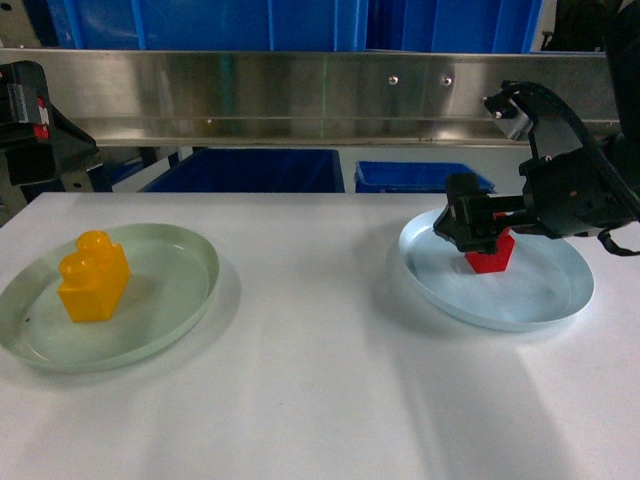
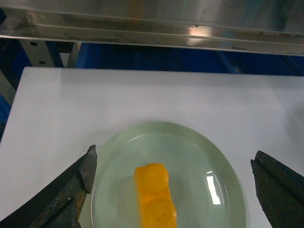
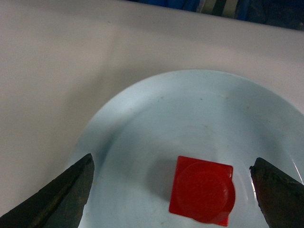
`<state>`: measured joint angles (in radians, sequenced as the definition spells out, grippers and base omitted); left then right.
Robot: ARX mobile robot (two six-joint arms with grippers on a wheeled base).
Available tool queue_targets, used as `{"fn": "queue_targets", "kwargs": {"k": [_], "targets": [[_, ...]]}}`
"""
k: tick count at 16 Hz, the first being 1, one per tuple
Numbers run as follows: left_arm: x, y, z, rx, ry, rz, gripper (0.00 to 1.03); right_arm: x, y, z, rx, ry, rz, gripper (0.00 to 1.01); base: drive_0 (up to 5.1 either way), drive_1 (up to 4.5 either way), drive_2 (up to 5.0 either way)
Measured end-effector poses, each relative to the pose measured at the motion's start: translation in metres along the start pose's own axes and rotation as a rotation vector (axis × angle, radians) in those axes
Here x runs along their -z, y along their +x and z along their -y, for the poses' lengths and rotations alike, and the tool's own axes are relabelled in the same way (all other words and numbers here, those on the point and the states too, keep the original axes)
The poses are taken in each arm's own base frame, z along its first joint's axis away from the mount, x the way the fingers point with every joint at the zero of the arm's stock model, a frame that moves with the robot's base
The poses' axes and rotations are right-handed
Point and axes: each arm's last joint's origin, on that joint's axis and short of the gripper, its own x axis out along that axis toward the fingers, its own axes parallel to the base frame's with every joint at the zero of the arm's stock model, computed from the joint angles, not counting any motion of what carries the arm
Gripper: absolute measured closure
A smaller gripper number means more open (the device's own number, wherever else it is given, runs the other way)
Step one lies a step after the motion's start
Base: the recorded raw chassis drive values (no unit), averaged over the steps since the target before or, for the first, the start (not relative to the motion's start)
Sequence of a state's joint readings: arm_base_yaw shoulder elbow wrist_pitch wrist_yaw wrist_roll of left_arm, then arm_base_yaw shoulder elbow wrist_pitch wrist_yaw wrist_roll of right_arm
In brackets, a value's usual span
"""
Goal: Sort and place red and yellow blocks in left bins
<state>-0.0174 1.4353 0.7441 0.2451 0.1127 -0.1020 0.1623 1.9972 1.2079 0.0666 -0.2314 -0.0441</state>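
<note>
The yellow block (image 1: pixel 93 277) has two studs and stands in a pale green plate (image 1: pixel 185 290) at the left of the table. In the left wrist view the yellow block (image 2: pixel 156 198) lies below and between the wide-apart fingers of my left gripper (image 2: pixel 174 156), which is open and held high above the plate. The small red block (image 1: pixel 490 257) sits in a pale blue plate (image 1: pixel 545 300) at the right. My right gripper (image 1: pixel 478 226) hovers just over it, open. In the right wrist view the red block (image 3: pixel 203 195) lies between the fingers, untouched.
Blue bins (image 1: pixel 250 170) (image 1: pixel 415 177) stand behind the table's far edge, under a steel shelf (image 1: pixel 300 95). More blue crates (image 1: pixel 290 22) sit on top of the shelf. My left arm (image 1: pixel 35 120) hangs at the upper left. White tabletop (image 1: pixel 320 380) lies between the plates.
</note>
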Motion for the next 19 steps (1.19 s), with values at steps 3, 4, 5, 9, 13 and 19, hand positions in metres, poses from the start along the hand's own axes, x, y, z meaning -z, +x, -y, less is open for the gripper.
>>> {"fn": "queue_targets", "kwargs": {"k": [3,4,5,9,13,19], "targets": [[0.0,0.0,0.0,0.0,0.0,0.001,0.05,-0.001,0.007,0.008,0.012,0.019,-0.034,0.03,0.0,0.0,0.0],[0.0,0.0,0.0,0.0,0.0,0.001,0.05,0.001,0.008,0.008,0.012,0.022,-0.041,0.03,0.0,0.0,0.0],[0.0,0.0,0.0,0.0,0.0,0.001,0.05,0.001,0.008,0.008,0.011,0.023,-0.044,0.03,0.0,0.0,0.0],[0.0,0.0,0.0,0.0,0.0,0.0,0.05,0.003,0.009,0.01,0.011,0.036,-0.051,0.03,0.0,0.0,0.0],[0.0,0.0,0.0,0.0,0.0,0.0,0.05,0.012,0.024,0.007,0.004,0.035,-0.041,0.04,0.0,0.0,0.0],[0.0,0.0,0.0,-0.001,0.0,0.0,0.05,0.011,-0.112,-0.02,0.023,0.144,0.215,0.74,0.0,0.0,0.0]]}}
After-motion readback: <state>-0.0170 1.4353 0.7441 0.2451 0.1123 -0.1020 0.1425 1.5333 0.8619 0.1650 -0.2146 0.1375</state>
